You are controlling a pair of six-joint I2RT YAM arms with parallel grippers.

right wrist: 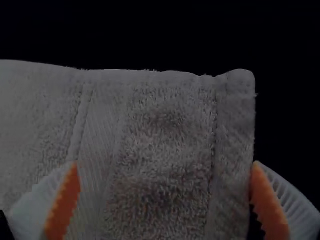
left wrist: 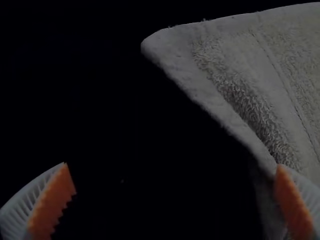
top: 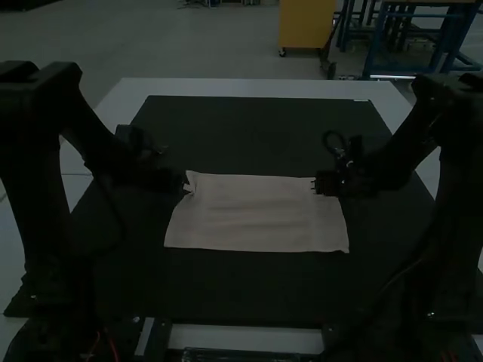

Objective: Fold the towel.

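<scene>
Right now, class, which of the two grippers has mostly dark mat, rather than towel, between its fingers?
The left gripper: mostly dark mat lies between its fingers, whereas the towel spans the space between those of the right gripper.

Some parts are cut or dark.
In the high view, the left gripper (top: 185,185) and the right gripper (top: 315,185) are too dark to tell small details, and the picture's edges cut the left arm (top: 34,166) and the right arm (top: 460,173). In both wrist views, the towel (top: 256,215) runs past the edge and fingers hide some of it. One speck (left wrist: 122,181) is too small to tell.
</scene>
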